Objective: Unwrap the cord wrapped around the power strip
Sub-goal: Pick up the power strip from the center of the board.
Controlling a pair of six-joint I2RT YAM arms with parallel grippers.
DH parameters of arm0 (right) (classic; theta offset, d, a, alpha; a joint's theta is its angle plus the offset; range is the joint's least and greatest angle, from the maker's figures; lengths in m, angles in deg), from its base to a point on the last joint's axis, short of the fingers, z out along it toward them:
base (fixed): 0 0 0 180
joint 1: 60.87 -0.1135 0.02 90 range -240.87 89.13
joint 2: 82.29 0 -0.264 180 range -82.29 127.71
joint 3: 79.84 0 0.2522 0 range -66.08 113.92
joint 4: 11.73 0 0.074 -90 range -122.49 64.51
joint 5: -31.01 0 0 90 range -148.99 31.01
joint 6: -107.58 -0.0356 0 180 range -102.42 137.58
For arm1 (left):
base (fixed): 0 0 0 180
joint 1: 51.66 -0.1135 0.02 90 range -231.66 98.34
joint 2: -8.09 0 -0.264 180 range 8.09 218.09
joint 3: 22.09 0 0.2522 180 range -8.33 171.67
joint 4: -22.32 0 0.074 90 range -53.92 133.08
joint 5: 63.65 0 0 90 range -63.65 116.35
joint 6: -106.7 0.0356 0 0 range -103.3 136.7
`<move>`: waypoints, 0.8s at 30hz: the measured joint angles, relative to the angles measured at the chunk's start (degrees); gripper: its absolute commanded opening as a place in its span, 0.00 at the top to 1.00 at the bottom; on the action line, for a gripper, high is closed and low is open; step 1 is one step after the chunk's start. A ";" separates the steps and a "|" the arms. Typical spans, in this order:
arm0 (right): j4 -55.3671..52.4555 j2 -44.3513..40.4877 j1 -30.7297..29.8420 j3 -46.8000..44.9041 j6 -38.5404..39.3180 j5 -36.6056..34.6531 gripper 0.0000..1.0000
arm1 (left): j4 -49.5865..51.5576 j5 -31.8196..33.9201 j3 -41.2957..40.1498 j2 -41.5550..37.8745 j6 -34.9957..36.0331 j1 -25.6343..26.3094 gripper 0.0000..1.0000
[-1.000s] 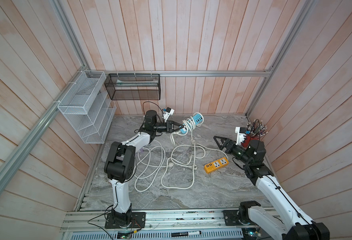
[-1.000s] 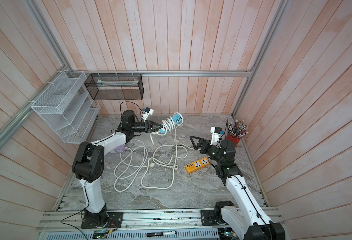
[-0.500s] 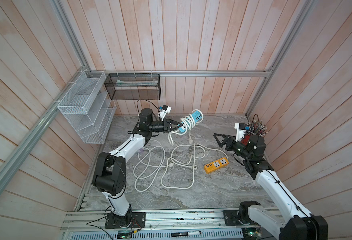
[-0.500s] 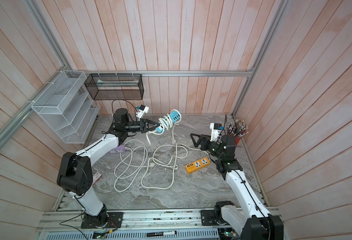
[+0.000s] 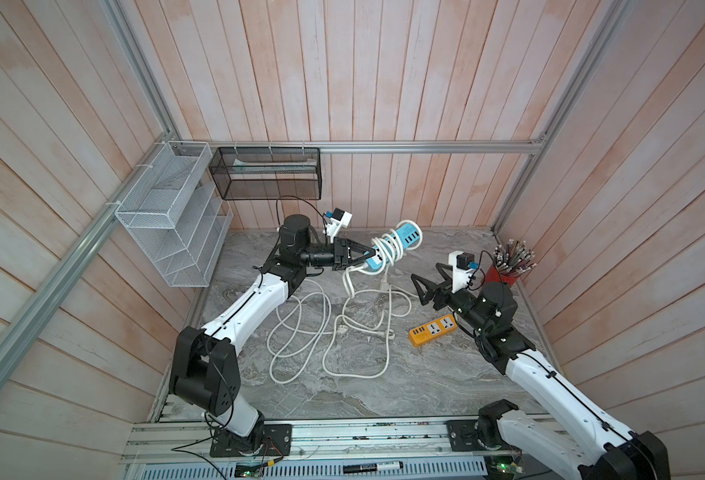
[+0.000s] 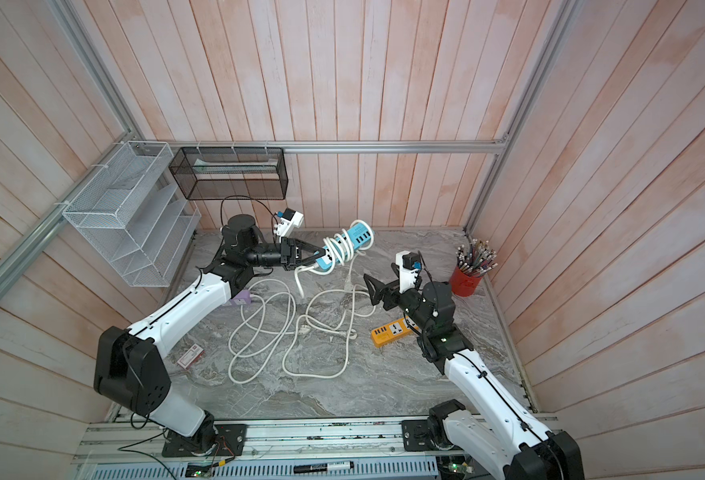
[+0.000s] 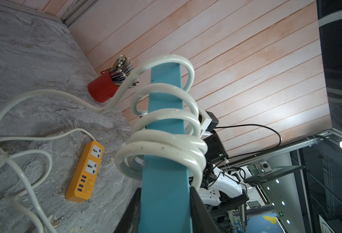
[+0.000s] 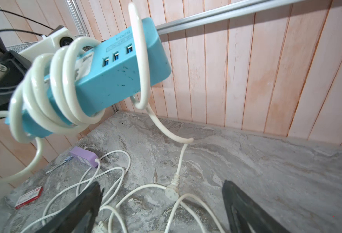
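A blue power strip (image 5: 405,239) (image 6: 357,239) hangs tilted in the air over the back of the table. My left gripper (image 5: 369,253) (image 6: 319,253) is shut on its near end. In the left wrist view the strip (image 7: 164,181) fills the space between the two black fingers of the left gripper (image 7: 165,199). A thick white cord (image 7: 166,145) (image 8: 55,80) coils several times around the strip (image 8: 117,74) and drops to the table. My right gripper (image 5: 419,289) (image 8: 162,187) is open and holds nothing. It sits lower and to the right, pointing toward the strip.
Loose white cord loops (image 5: 330,332) and a plug (image 8: 171,191) lie mid-table. An orange power strip (image 5: 432,330) lies under the right arm, and a red pencil cup (image 5: 504,270) stands at the right wall. A purple adapter (image 6: 240,297) and a small red box (image 6: 190,357) lie left. Wire racks (image 5: 168,216) hang back left.
The left arm's elbow has swung down and forward while the strip stayed almost in place. The right gripper has moved a little left toward the strip, still open.
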 measured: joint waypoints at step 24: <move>1.36 -4.96 -5.22 0.79 3.76 1.01 0.08 | 17.25 4.20 -0.07 -6.03 11.04 1.07 1.00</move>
